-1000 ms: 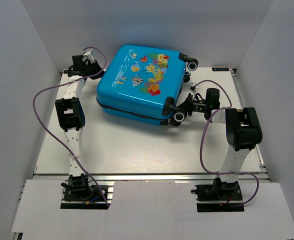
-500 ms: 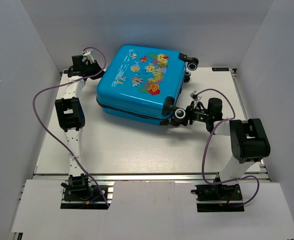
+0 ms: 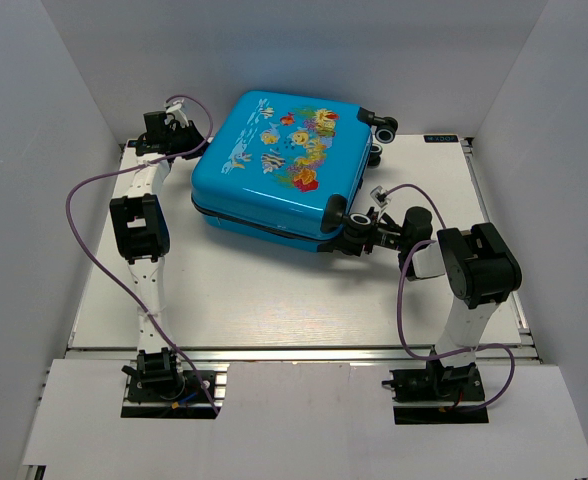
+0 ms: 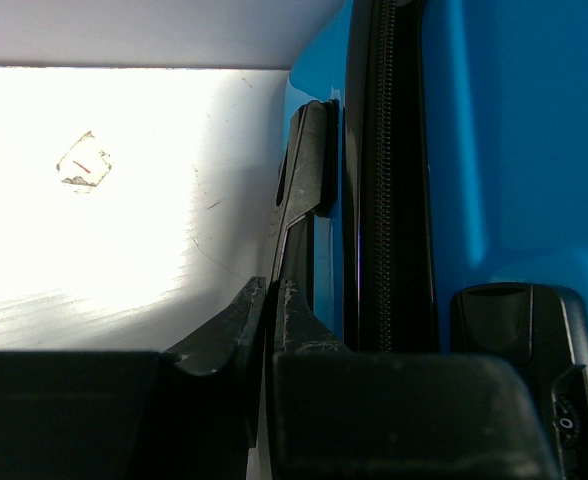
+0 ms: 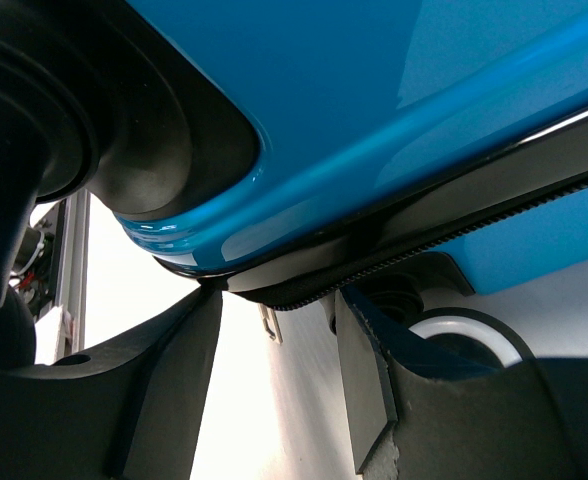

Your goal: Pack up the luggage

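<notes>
Blue hard-shell luggage [image 3: 274, 165] is lying flat and closed toward the far middle of the white table [image 3: 274, 300], its fish-printed lid facing up. At its far-left side the left gripper [image 4: 270, 295] is pinching narrowly on a thin black tab [image 4: 304, 170] that is sitting just beside the zipper [image 4: 384, 200]. At the near-right corner the right gripper [image 5: 279, 320] is holding its fingers [image 5: 174, 390] spread apart, straddling the black zipper seam just beside a white-rimmed wheel [image 5: 466, 338] and gripping nothing.
</notes>
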### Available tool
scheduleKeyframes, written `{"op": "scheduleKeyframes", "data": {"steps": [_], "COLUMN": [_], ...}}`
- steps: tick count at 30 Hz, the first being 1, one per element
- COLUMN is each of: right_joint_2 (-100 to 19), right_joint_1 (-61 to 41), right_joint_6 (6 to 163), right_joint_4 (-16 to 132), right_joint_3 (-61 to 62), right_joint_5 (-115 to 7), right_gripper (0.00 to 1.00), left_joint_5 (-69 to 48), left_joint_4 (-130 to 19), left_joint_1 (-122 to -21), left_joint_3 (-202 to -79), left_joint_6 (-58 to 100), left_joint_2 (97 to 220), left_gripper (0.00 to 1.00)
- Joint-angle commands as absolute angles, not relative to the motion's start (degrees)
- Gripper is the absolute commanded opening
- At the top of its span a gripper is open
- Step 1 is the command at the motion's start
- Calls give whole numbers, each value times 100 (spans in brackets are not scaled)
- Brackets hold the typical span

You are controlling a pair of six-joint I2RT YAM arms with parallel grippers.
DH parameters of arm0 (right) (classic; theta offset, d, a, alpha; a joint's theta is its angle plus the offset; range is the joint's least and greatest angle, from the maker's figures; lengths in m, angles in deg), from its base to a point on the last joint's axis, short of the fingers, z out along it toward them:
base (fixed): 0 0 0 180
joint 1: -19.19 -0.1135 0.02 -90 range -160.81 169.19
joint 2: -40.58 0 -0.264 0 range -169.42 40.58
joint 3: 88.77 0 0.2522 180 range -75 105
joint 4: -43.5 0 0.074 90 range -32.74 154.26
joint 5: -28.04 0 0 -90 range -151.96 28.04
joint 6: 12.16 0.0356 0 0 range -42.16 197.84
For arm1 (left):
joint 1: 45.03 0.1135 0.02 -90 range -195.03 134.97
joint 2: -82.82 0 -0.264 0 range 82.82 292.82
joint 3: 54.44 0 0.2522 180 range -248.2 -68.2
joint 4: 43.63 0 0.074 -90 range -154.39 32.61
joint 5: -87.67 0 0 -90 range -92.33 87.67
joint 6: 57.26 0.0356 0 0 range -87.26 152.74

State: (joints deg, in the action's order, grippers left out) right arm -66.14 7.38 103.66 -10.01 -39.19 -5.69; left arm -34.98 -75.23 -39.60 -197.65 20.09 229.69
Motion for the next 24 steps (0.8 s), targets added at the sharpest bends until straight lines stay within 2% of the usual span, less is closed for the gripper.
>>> {"op": "scheduleKeyframes", "data": {"steps": [1,4,5,6,7,8,10,11,13,18,21,22,23,24], "right_joint_2": [-6560,-6428,-6393,-6384,-6366,-6375,-6366,-6366,-6366,-6271,-5658,-5463,-5243,-4893], "right_joint_1": [618,469,390,381,372,363,355,328,311,354,355,346,337,337], "right_joint_6": [10449,9921,9824,9832,9875,9911,10042,10104,10437,11132,10309,9976,9320,9165], "right_joint_4": [-2080,-1456,-1359,-1419,-1420,-1463,-1472,-1490,-1822,-2738,-1285,-653,589,1054], "right_joint_3": [-3932,-3853,-3844,-3870,-3871,-3897,-3880,-3879,-3941,-4257,-4249,-4179,-4091,-4038], "right_joint_5": [-825,-1204,-1326,-1397,-1398,-1415,-1354,-1284,-1213,-1265,-2290,-3182,-3704,-4327], "right_gripper": [55,53,48,37,36,23,12,3,0,0,0,0,0,0], "left_joint_5": [-2404,-2404,-2404,-2430,-2431,-2439,-2439,-2413,-2439,-2413,-2343,-2291,-2255,-2229], "left_joint_4": [-9087,-9052,-9043,-9043,-9043,-9035,-9035,-9035,-9035,-9026,-8999,-8991,-8999,-8999], "left_joint_1": [-3932,-3932,-3932,-3932,-3932,-3932,-3932,-3932,-3932,-3932,-3932,-3932,-3932,-3932], "left_joint_3": [-19046,-19002,-19002,-19002,-18993,-18993,-18993,-18993,-18984,-18914,-18809,-18791,-18800,-18800], "left_joint_6": [2369,2360,2369,2360,2369,2360,2351,2342,2342,2342,2351,2360,2369,2386], "left_joint_2": [23839,23812,23821,23821,23821,23821,23821,23821,23812,23760,23681,23663,23654,23637], "left_gripper": [0,0,0,0,0,0,0,0,0,0,0,0,0,0]}}
